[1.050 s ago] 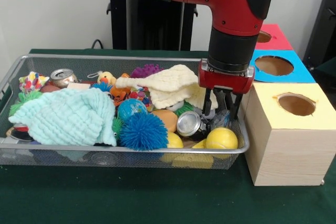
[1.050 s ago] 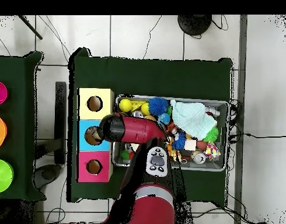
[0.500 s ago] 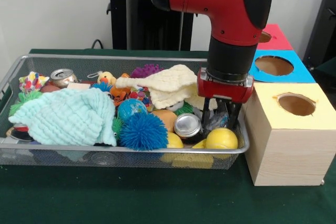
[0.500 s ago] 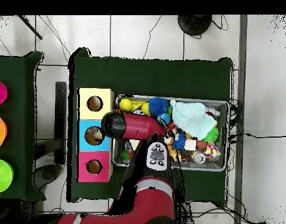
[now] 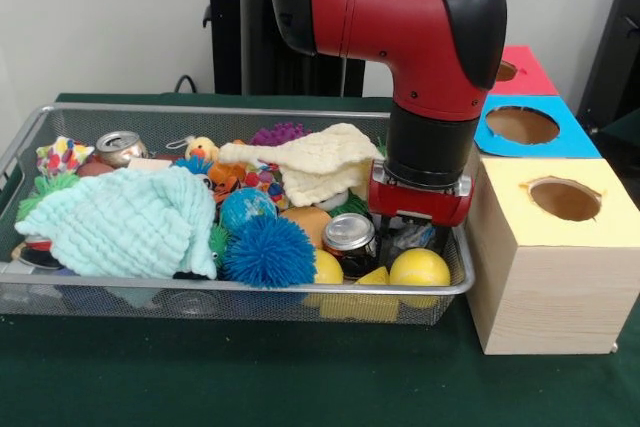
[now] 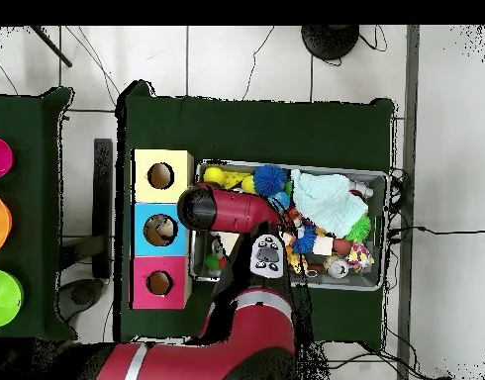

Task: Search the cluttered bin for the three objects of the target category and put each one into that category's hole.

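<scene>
Pincer [image 5: 408, 237], grip hidden, sits low in bin just beside can [image 5: 350, 239].

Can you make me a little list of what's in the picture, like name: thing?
bin: wire mesh basket full of toys
tool: low in the bin's end by the boxes, fingers hidden
beside tool: silver can, yellow ball
cloths: mint cloth, cream cloth
boxes: yellow box, blue box, red box, each with a hole

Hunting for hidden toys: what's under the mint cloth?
Only edges show: green spiky toy at its left, something dark by its front-left corner. Whatever lies beneath the mint cloth is covered.
</scene>
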`<state>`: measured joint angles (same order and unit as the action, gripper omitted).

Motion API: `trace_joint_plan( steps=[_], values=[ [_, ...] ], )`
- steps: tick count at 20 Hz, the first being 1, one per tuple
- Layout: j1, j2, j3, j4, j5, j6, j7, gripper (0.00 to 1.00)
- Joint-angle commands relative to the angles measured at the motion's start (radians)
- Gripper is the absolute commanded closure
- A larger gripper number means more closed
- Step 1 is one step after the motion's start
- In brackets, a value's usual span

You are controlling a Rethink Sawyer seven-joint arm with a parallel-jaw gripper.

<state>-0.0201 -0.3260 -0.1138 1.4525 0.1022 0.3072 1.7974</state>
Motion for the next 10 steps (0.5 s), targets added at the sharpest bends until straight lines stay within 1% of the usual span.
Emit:
trace_joint_plan(
  steps=[1, 7, 10],
  values=[
    [-0.005, 0.126, 0.121, -0.039, -0.019, -0.049, 0.095, 0.00],
    [-0.012, 0.092, 0.125, -0.006, -0.027, -0.030, 0.084, 0.00],
    [-0.013, 0.044, 0.129, 0.054, -0.032, -0.011, 0.084, 0.00]
  ],
)
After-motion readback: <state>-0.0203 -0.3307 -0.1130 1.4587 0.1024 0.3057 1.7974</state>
